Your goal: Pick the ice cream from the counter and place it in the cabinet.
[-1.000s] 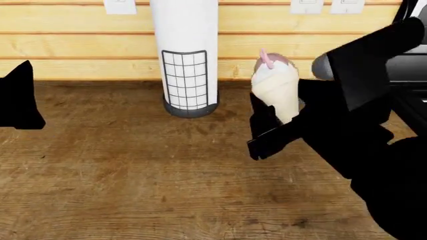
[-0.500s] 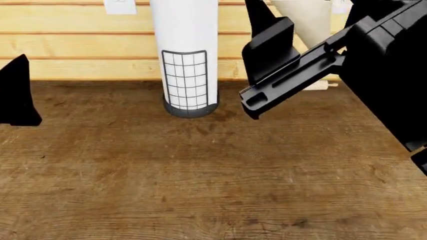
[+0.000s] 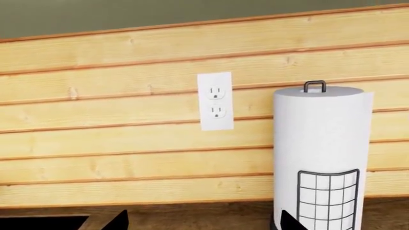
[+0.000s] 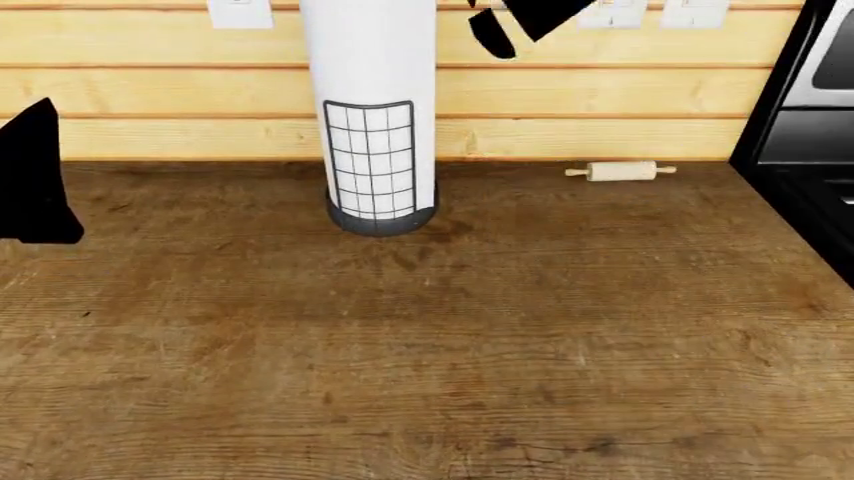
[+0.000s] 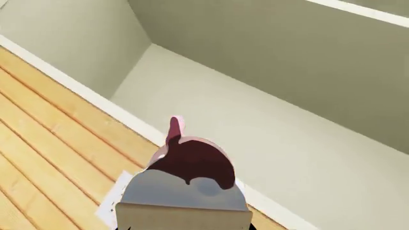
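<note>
Ice cream point(image 5: 185, 165) sits right in front of the right wrist camera, pink tip up, chocolate-brown cap over a grey-white body, so I read it as carried in the right gripper point(image 4: 514, 25), well above the counter point(image 4: 427, 330). Fingers barely show in the wrist view and the head view only shows 2 black bits of the gripper at the top edge, so can't tell how tightly they're pinched or where on the cone they bite. Above and ahead of the gripper is the pale grey-green inside of the cabinet point(image 5: 268, 110); the opening shows in the right wrist view. Risks as I see them: 1) tip hits the cabinet underside if the lift goes straight up, which could knock the cone out of the grip; 2) slick tapered cone could slide down through the fingers, and a drop from this height lands on the counter near the paper towel roll point(image 4: 370, 110) or the rolling pin point(image 4: 621, 171); 3) head camera has nearly lost the gripper, so placement is close to blind. Left gripper point(image 4: 34, 180) is parked off to the side, only a black silhouette, state unclear.
</note>
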